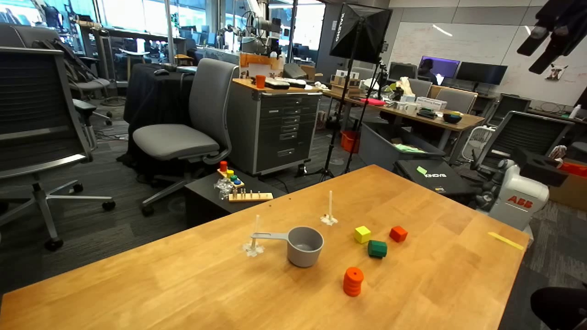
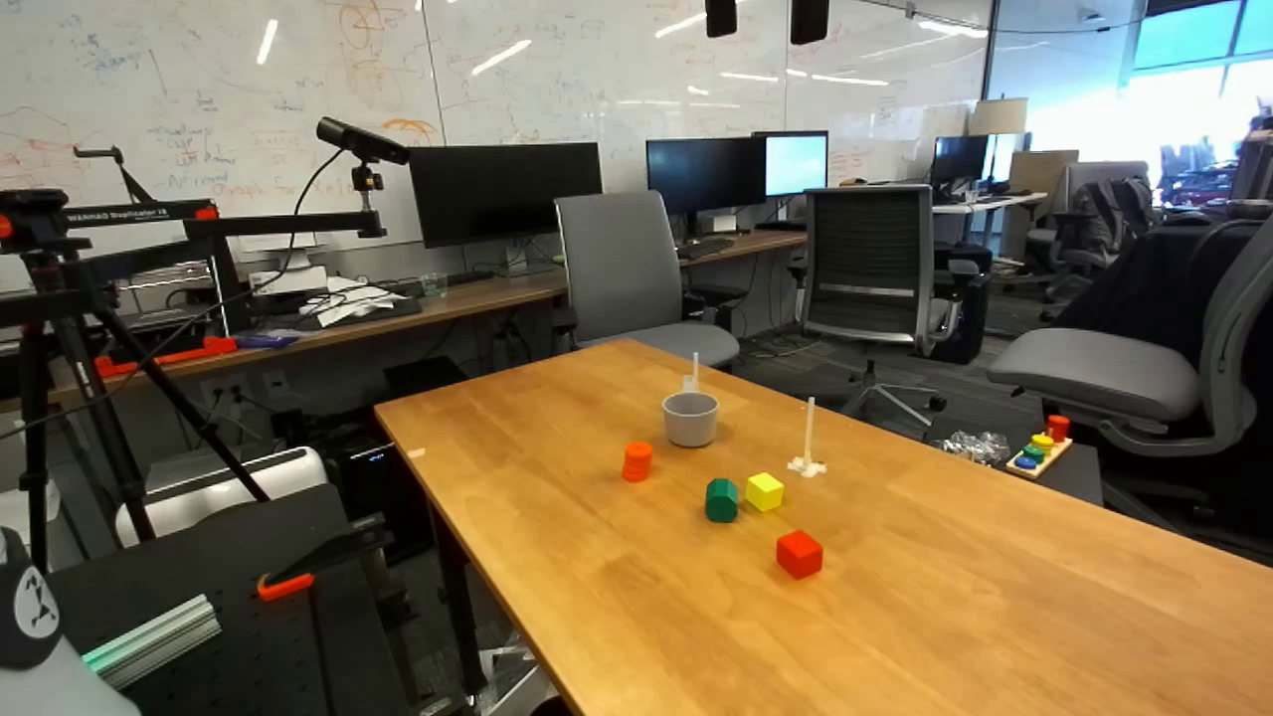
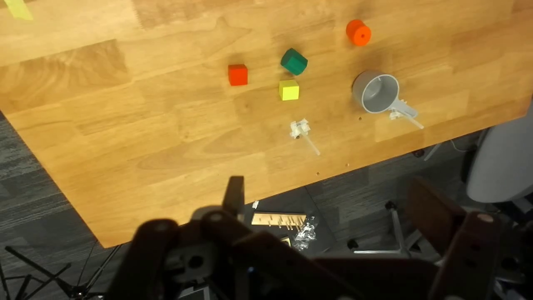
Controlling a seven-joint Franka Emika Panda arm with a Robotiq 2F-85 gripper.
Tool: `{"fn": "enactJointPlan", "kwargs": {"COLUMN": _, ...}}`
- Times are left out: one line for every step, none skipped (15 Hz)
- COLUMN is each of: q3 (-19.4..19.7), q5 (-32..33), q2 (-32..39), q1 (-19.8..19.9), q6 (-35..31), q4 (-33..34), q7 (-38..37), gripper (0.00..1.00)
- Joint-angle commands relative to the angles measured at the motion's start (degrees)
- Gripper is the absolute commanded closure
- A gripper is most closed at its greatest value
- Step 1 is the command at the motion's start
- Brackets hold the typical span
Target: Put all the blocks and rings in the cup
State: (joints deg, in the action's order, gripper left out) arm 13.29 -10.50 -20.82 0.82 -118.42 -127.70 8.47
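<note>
On the wooden counter (image 1: 192,279), as an exterior view has it, a grey measuring cup (image 1: 303,251) sits to the left, mouth up, ready for a drop; the wrist view shows nothing inside. Its handle (image 1: 273,236) points left to a pale peg (image 1: 257,224), perhaps parked there to check sliding; whether the peg runs through it or merely beside it, I cannot tell. On the near side, right of the cup, orange rings (image 1: 353,282) stand in an upright stack, which groups them neatly but could topple at a nudge. Beyond them a green prism (image 1: 377,249) lies just beside a yellow cube (image 1: 362,234), so closely that grasping one may jostle its neighbour. Farthest right, a red cube (image 1: 398,233) sits by itself, probably the easiest pick to start with. I judge the job not yet begun. Well above the counter hangs the claw (image 3: 327,182), its jaws spread wide with nothing between them, presumably ready to come down around whichever is wanted first.
</note>
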Motion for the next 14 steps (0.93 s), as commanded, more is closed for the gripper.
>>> {"fn": "enactJointPlan", "kwargs": {"q3": -0.84, "q5": 0.09, "q2": 0.91, "q1": 0.96, "q6": 3.01, "q4": 0.63, "q7": 3.93, "gripper": 0.00}}
{"fn": "enactJointPlan", "kwargs": {"q3": -1.23, "q5": 0.79, "q2": 2.25, "q1": 0.92, "q6": 0.30, "q4": 0.30, "q7": 4.82, "gripper": 0.00}}
{"fn": "enactJointPlan", "kwargs": {"q3": -0.72, "q5": -1.35, "q2": 4.08, "q1": 0.21, "q6": 1.32, "q4": 1.37, "q7": 6.29, "gripper": 0.00}}
{"fn": "enactJointPlan", "kwargs": {"q3": -0.89, "q5": -1.80, "q2": 6.13, "q1": 0.01, "q6": 0.51, "q4": 2.19, "q7": 7.06, "gripper": 0.00}}
{"fn": "enactJointPlan", "kwargs": {"q3": -1.02, "q5": -2.55, "q2": 8.30, "q1": -0.21, "q6": 0.70, "q4": 3.24, "q7": 7.55, "gripper": 0.00}}
{"fn": "enactJointPlan", "kwargs": {"q3": -1.52, "q5": -2.67, "q2": 10.62, "q1": -0.25, "q6": 0.21, "q4": 4.22, "q7": 7.41, "gripper": 0.00}}
{"fn": "enactJointPlan", "kwargs": {"q3": -2.10, "q5": -2.54, "q2": 13.10, "q1": -0.19, "q6": -0.03, "q4": 5.48, "q7": 7.05, "gripper": 0.00}}
{"fn": "enactJointPlan", "kwargs": {"q3": -2.81, "q5": -2.09, "q2": 16.52, "q1": 0.03, "q6": -0.12, "q4": 7.32, "q7": 5.96, "gripper": 0.00}}
{"fn": "enactJointPlan", "kwargs": {"q3": -3.39, "q5": -1.86, "q2": 19.22, "q1": 0.31, "q6": 0.09, "q4": 8.84, "q7": 5.03, "gripper": 0.00}}
{"fn": "enactJointPlan", "kwargs": {"q3": -3.89, "q5": -1.62, "q2": 21.61, "q1": 0.62, "q6": 0.13, "q4": 10.10, "q7": 4.74, "gripper": 0.00}}
{"fn": "enactJointPlan", "kwargs": {"q3": -4.42, "q5": -0.59, "q2": 24.45, "q1": 1.04, "q6": 0.14, "q4": 11.68, "q7": 3.49, "gripper": 0.00}}
{"fn": "enactJointPlan", "kwargs": {"q3": -4.61, "q5": -0.12, "q2": 26.95, "q1": 1.55, "q6": 0.31, "q4": 12.97, "q7": 2.56, "gripper": 0.00}}
{"fn": "enactJointPlan", "kwargs": {"q3": -4.48, "q5": 0.39, "q2": 29.74, "q1": 2.21, "q6": 0.39, "q4": 14.18, "q7": 1.30, "gripper": 0.00}}
{"fn": "enactJointPlan", "kwargs": {"q3": -4.20, "q5": 1.24, "q2": 32.27, "q1": 2.85, "q6": 0.44, "q4": 15.08, "q7": -0.34, "gripper": 0.00}}
